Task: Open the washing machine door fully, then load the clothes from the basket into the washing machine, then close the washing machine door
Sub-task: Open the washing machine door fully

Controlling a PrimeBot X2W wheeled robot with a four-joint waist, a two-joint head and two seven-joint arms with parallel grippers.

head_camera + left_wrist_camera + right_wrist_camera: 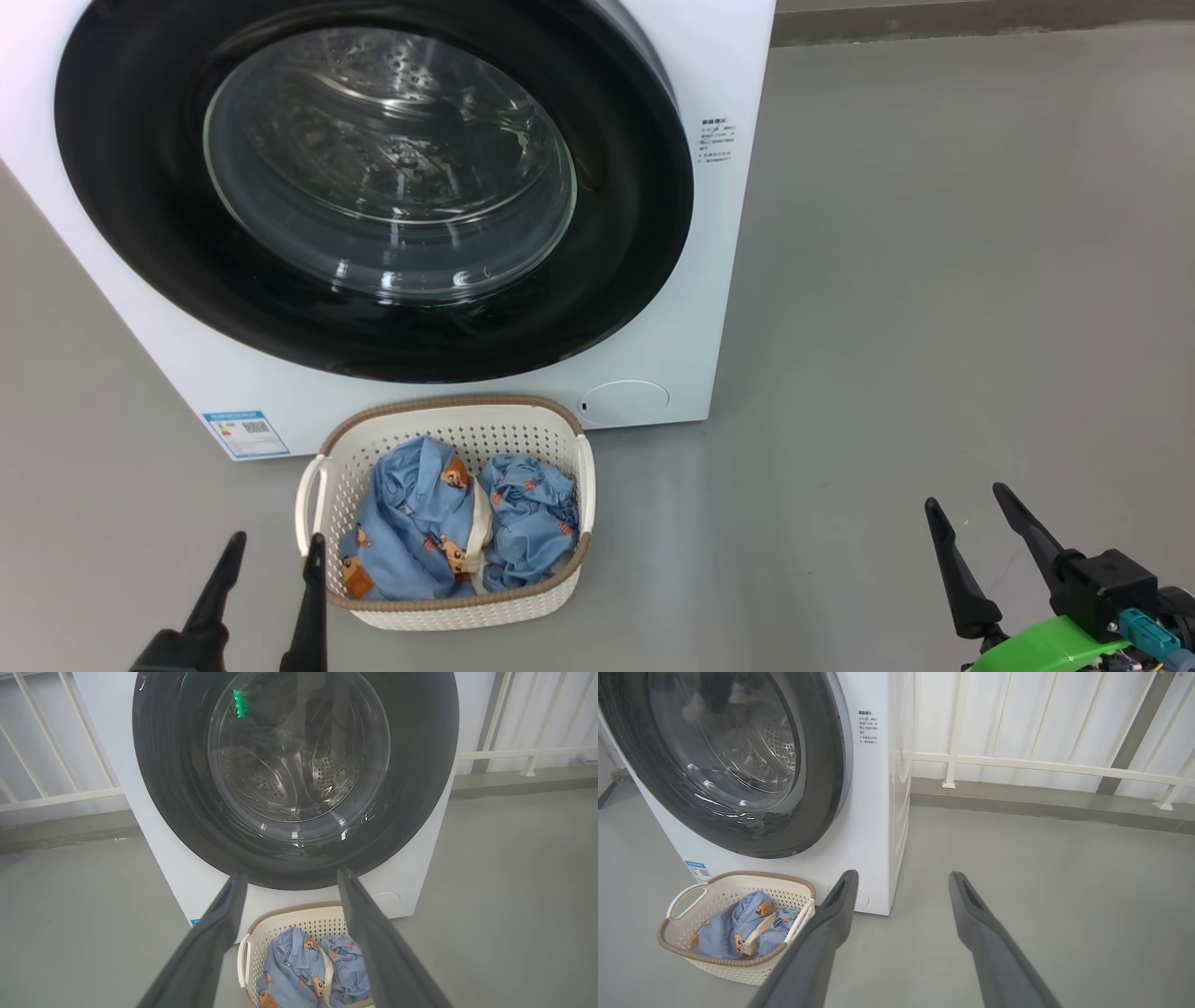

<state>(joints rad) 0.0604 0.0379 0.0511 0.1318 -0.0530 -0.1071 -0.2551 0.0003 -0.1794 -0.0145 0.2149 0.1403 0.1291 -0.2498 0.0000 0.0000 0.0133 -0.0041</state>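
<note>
And here's the washing machine door (373, 187), shut flat against the front of the washing machine (705, 308). Its glossy black rim runs all the way round, and the steel drum (392, 121) shows through the glass bowl. The machine stands on the grey floor (934, 280), close to the floor's far edge, where a white railing (1017, 763) runs along the kerb. Low on its front there's a blue sticker (246, 434) at the bottom left corner and a round flap (624, 401) at the bottom right. A small printed label (717, 140) sits higher up, beside the door rim.

Right in front of the machine, just beside its base, sits the basket (485, 437), upright on the floor, with a brown rim and perforated cream walls. The clothes (420, 523) are both inside it: two bunched blue bundles with little bears, side by side, the left one showing a cream band.

Now the hands. The left hand (277, 539) hangs just at the basket's near left corner, spread wide and holding nothing. From its wrist camera the fingers (219, 924) frame the basket and the door's lower rim. The right hand (964, 497) is well apart to the right, over the floor, also spread wide and empty. Its fingers (990, 933) point past the machine's right side.
</note>
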